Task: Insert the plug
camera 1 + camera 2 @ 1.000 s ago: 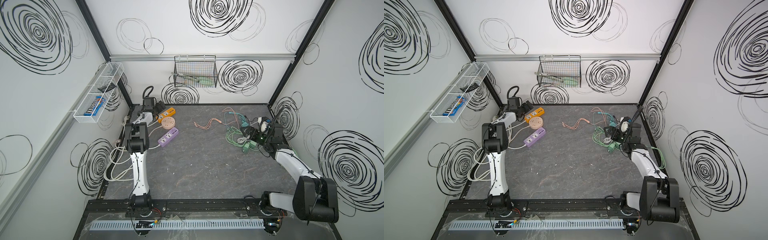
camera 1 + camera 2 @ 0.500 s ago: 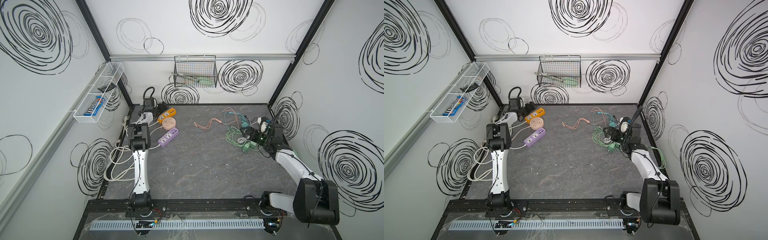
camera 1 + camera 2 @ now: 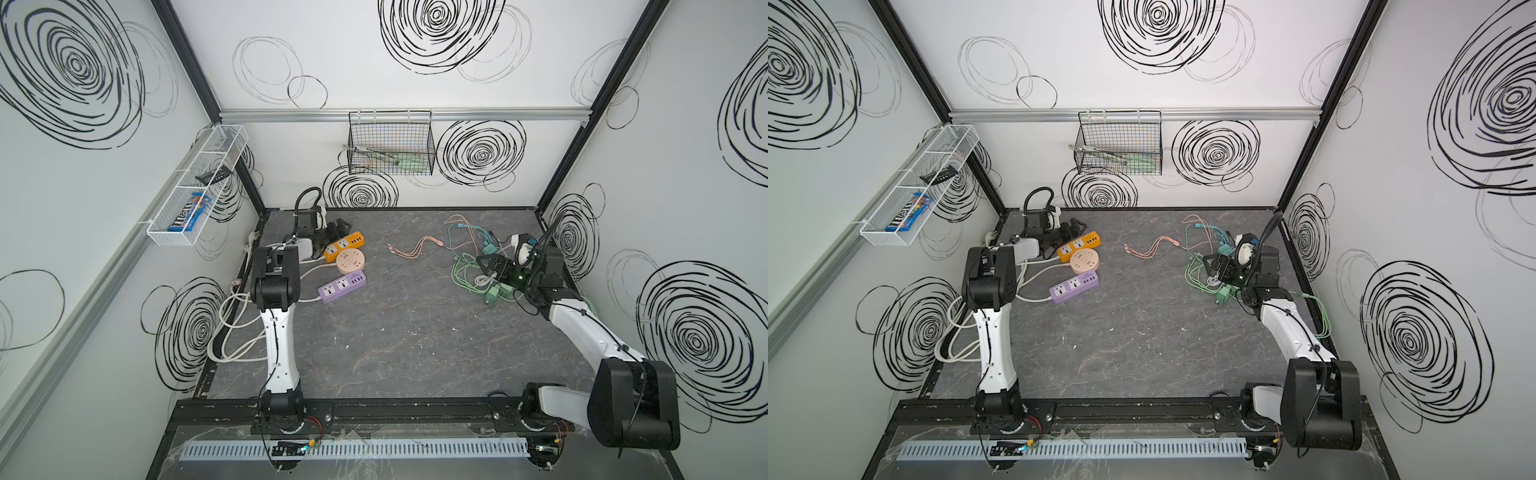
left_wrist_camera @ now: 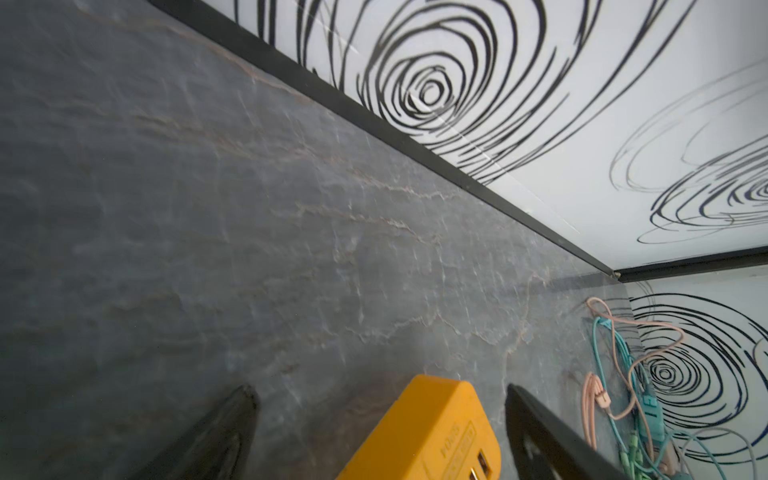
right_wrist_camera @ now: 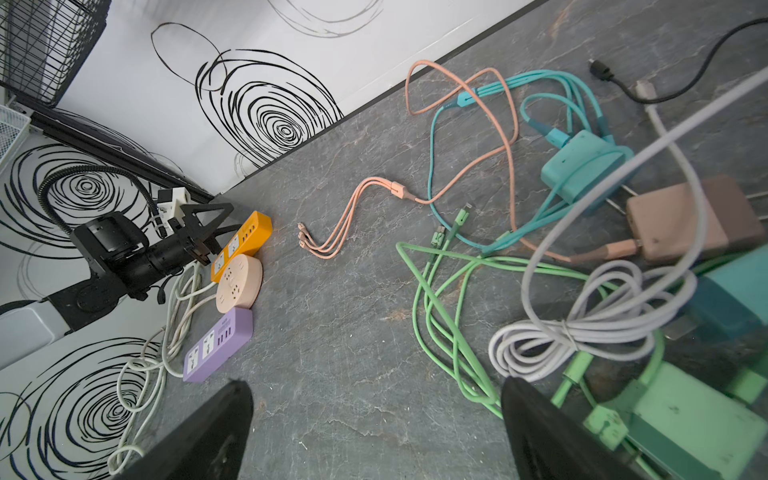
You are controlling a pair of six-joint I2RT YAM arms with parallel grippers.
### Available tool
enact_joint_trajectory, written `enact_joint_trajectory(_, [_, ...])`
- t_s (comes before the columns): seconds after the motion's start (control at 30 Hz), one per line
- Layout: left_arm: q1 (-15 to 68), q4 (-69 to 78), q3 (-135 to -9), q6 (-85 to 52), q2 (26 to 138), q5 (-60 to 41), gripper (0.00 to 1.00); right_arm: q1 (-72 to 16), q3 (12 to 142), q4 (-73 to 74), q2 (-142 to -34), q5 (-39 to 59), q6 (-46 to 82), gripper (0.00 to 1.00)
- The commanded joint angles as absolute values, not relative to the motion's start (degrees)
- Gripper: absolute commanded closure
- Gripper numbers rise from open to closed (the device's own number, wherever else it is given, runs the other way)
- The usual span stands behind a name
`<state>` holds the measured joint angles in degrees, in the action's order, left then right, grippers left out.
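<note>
Three power strips lie at the back left: an orange strip (image 3: 344, 246) (image 4: 424, 432), a round peach one (image 3: 351, 261) and a purple one (image 3: 341, 286). My left gripper (image 3: 336, 232) (image 4: 379, 390) hangs open low over the orange strip's end, which lies between the fingers as the arm pushes the strips toward the front right. At the right lies a heap of chargers with plugs: a green charger (image 5: 681, 419) (image 3: 494, 296), a teal one (image 5: 582, 174) and a pink-brown one (image 5: 681, 218). My right gripper (image 3: 486, 266) (image 5: 374, 384) stands open beside the heap, with only bare table between its fingers.
Green cables (image 5: 440, 316), a coiled white cable (image 5: 582, 332), a teal cable and a pink three-headed cable (image 3: 411, 251) sprawl around the chargers. White strip cords (image 3: 232, 328) loop along the left edge. A wire basket (image 3: 390, 145) hangs on the back wall.
The left arm has shifted slightly, bringing its open gripper closer over the orange strip. The right arm has not moved.
</note>
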<state>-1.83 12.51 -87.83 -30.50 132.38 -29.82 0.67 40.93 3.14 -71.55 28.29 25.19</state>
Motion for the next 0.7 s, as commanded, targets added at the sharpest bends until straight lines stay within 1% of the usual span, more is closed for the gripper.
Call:
enact_joint_trajectory(0.0, [1.18, 15.35, -82.24, -32.63, 129.85, -30.55, 0.04, -0.37, 44.25, 2.15, -73.02, 28.59, 23.53, 0.03])
enact_joint_trajectory(0.33, [7.72, 18.25, -69.32, -31.95, 121.63, -27.51, 0.04, -4.19, 46.73, 1.93, -76.56, 26.58, 23.03, 0.03])
enact_joint_trajectory(0.5, [10.03, 16.61, -67.42, -30.36, 116.76, -25.88, 0.04, -6.68, 48.27, 1.87, -78.7, 25.72, 23.2, 0.03])
enact_joint_trajectory(0.67, [10.46, 13.49, -65.69, -29.38, 109.48, -20.66, 0.04, -8.56, 49.28, 1.35, -79.35, 23.54, 23.12, 0.03])
